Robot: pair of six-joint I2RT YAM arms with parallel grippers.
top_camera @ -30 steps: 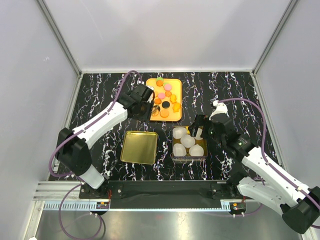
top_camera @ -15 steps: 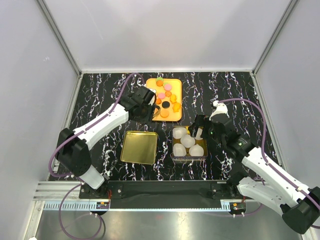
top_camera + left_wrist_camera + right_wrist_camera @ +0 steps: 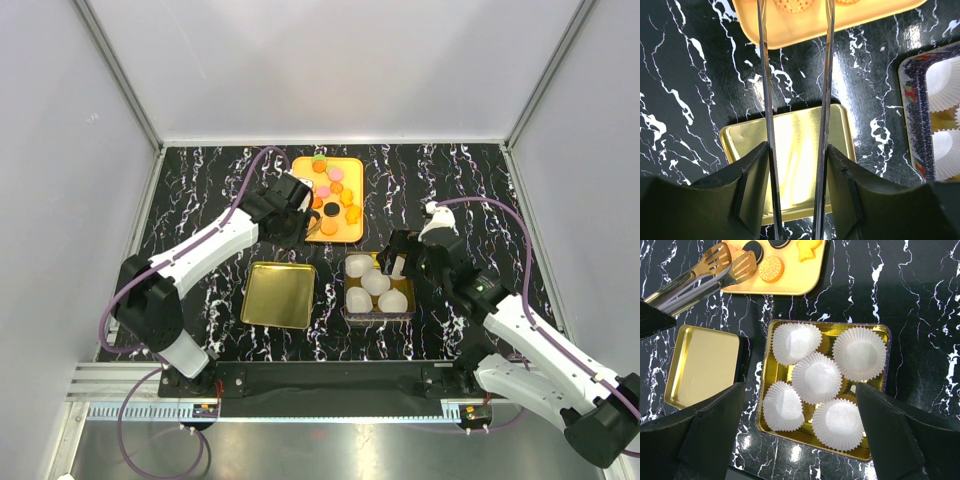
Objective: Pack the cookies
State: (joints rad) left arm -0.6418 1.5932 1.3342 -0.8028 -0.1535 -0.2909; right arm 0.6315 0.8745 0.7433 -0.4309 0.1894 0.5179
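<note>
- On the far yellow plastic tray (image 3: 347, 236), small flat orange, pink and black cookies (image 3: 323, 190) are lying.
- Beside them, the left gripper (image 3: 796, 155) is clamping slim metal tongs (image 3: 700, 276).
- Nearer right, the right gripper (image 3: 800, 388) is hovering, fingers spread.

Left wrist view: the slim metal tongs (image 3: 825, 100) run off the top edge, tips unseen. A ridged orange cookie (image 3: 792, 4) on the flat orange tray (image 3: 805, 25) is cut there too, and the square gold tin (image 3: 914, 110) is cropped at the right. Right wrist view: a black cookie (image 3: 756, 248) and a yellow star cookie (image 3: 807, 247) are clipped at the top, and a blurred black finger (image 3: 900, 440) of the right gripper (image 3: 800, 387) hides one near corner of the tin.
</note>
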